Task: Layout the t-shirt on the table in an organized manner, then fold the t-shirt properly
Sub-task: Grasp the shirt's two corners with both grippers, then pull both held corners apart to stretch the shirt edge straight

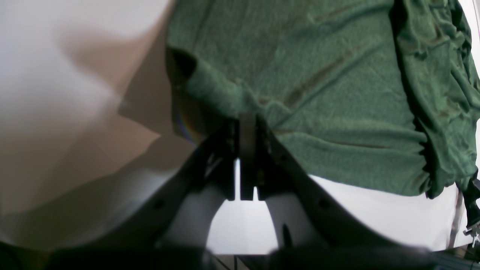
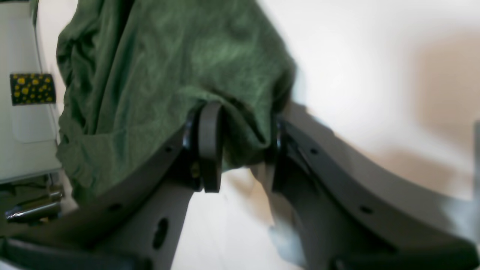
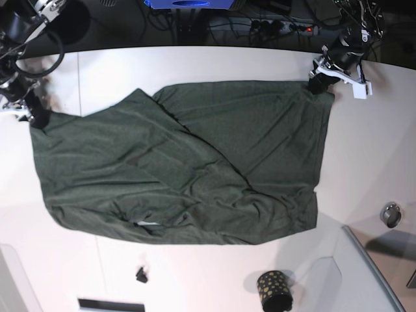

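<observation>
Across the white surface [image 3: 195, 65] the dark green t-shirt [image 3: 188, 169] is lying spread but rumpled, its long axis running between the two arms. At the shirt's far corner on the base view's right, the left claw [image 1: 247, 123] is pinching the fabric edge shut. At the opposite far corner, the right claw [image 2: 240, 142] is straddling a fold of cloth, jaws apart and not yet clamped.
</observation>
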